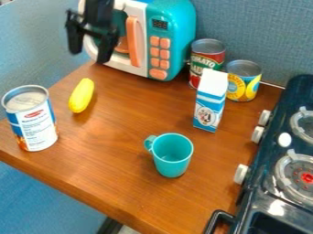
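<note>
Camera view: black claw (90, 54) hangs at upper L, in front of the door side of the teal-and-white toy microwave (177, 23). Its fingers are spread apart w/ a clear gap btwn them & nothing held, so it's released. Black arm (98, 10) comes in from the top edge, coming down near-vert.; fingers point down, side by side across the view, the R one a bit lower than the L.

Key relation: yellow toy veg (81, 96) lies on the wood counter (122, 137), almost straight below the claw in view, well apart from it & toward the front edge. Its long axis runs mostly up-down in view, top end leaning a bit R, i.e. roughly crosswise to the line btwn the two fingertips. Microwave's orange handle (132, 41) stands upright just R of the R finger in view; depth gap hard to judge, can't tell for sure if anything touches.

Rest: open-topped can w/ white-blue label (36, 121) upright at far L, L of & nearer the front than the veg. Teal mug (173, 157) upright near front-center, its handle to the L. Blue-white carton (209, 103) upright R of center, w/ red-label can (205, 57) & yellow-label can (243, 87) just behind, by the back wall (256, 27). Dark toy stove (281, 151) along the R edge, knobs facing the counter.
</note>
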{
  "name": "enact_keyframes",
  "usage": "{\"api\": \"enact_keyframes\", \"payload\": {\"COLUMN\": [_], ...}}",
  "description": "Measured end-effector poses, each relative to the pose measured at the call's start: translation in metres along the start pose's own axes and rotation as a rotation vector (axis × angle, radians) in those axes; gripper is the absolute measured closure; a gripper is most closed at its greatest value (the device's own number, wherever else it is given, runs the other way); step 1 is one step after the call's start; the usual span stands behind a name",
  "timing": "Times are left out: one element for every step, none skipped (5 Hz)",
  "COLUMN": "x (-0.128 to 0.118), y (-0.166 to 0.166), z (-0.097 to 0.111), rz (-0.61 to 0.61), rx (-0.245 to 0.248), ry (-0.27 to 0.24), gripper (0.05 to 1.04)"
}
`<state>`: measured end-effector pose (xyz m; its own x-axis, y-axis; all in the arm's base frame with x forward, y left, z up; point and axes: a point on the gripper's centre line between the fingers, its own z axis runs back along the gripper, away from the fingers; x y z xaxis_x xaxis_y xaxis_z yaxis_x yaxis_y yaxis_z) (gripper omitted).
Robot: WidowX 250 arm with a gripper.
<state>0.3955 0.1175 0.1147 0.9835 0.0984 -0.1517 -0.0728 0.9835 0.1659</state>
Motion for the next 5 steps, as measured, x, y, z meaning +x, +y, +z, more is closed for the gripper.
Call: {"api": "enact_keyframes", "payload": {"x": [-0.012,-0.034,-0.050,-0.059,-0.060], "y": [-0.025,-0.064,-0.114,-0.164,-0.198], "z": [0.036,0.067,0.066,0.074,0.087], "rz": [0.010,-0.033,-0.054,-0.080,-0.076], "rx": [-0.042,-0.117,-0.120,-0.066,-0.105], "ry": [-0.094,-0.164,-0.158,-0.181,-0.229], "gripper": [0.079,0.079,0.079,0.079,0.081]}}
